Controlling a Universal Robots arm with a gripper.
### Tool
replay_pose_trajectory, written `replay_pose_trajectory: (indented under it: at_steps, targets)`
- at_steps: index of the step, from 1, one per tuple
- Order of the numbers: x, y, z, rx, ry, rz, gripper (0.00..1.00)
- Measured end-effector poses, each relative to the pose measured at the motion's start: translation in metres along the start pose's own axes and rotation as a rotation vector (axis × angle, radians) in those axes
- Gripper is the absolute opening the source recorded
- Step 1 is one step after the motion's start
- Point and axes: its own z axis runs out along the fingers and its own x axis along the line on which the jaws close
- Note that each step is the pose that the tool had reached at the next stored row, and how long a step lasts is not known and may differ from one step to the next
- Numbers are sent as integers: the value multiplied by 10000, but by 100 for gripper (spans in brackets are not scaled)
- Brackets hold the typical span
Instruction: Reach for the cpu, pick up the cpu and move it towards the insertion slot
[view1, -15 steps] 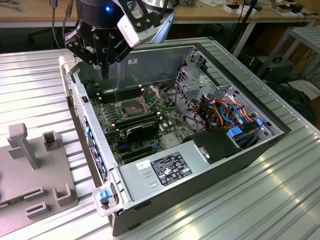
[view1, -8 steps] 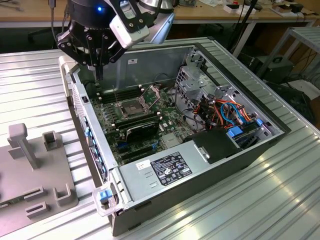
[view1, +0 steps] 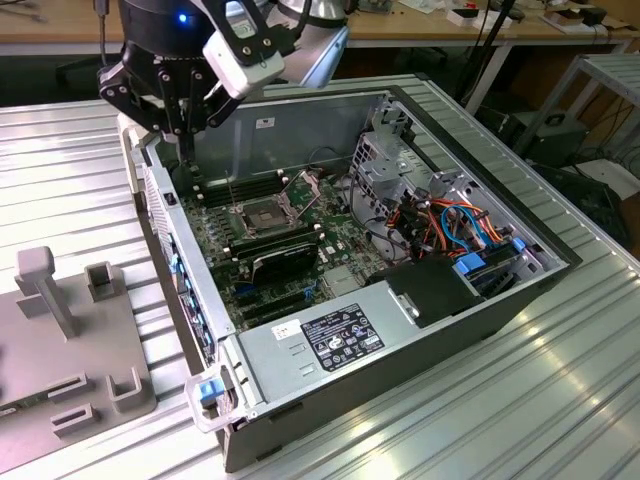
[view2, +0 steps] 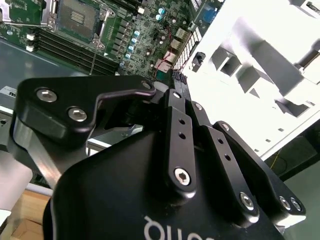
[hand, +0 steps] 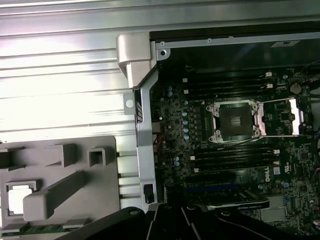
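Claw (view1: 186, 135) pressed together, empty, above a corner of open computer case (view1: 280, 125). Cpu (hand: 19, 199) sits in grey fixture (hand: 75, 195) on worktop (view1: 500, 400), well apart from insertion slot (hand: 235, 120).

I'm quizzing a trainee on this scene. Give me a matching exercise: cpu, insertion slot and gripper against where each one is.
1 cpu
2 insertion slot
3 gripper

A on the green motherboard inside the case
B above the case's wall
C in a pocket of the grey fixture, outside the case

Pairs: 1-C, 2-A, 3-B
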Motion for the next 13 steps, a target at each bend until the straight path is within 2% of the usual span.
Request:
replay_pose_trajectory:
  at_steps: [2,6,10,13]
  targets:
    - [29,-2,-1,0,0,-1,11]
    - [163,-12,-4,1,0,1,11]
    - [246,-18,-6,1,1,-1,11]
    - [354,-26,-8,1,0,0,11]
